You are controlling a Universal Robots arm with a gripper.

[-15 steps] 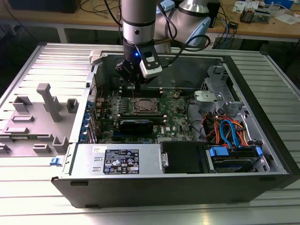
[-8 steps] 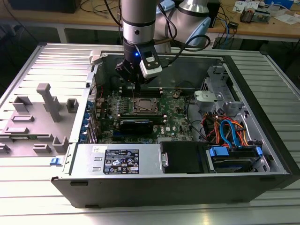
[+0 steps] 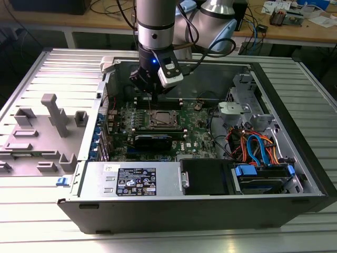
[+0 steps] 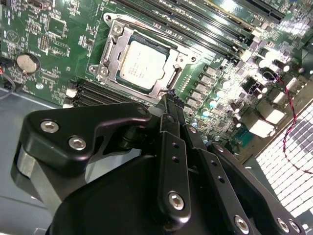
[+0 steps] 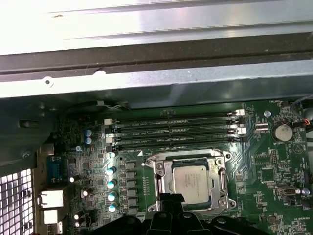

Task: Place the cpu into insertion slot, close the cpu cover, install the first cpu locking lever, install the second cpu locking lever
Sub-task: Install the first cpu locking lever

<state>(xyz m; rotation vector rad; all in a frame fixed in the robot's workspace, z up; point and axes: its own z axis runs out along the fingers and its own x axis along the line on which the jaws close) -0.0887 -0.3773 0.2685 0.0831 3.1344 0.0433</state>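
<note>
Your fingers [image 4: 171, 147] are pinched together with nothing visible between them, their tips right at the edge of the socket. The cpu [image 4: 142, 63] lies flat in that socket, metal top up, and being square it has no long axis. The cpu cover [image 4: 108, 49] lies folded down around it on the green board [image 5: 274, 176].

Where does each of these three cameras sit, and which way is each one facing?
Exterior view: off the arm, looking down at a slant into the computer case; the arm and gripper hang over the cpu.
Second wrist view: on the arm, looking along the gripper at the motherboard; the gripper's black body is in the foreground.
First wrist view: on the arm, facing the memory slots and motherboard; the gripper's tip edges in.
Shared: all three show the cpu; both wrist views show the cpu cover framing it.
</note>
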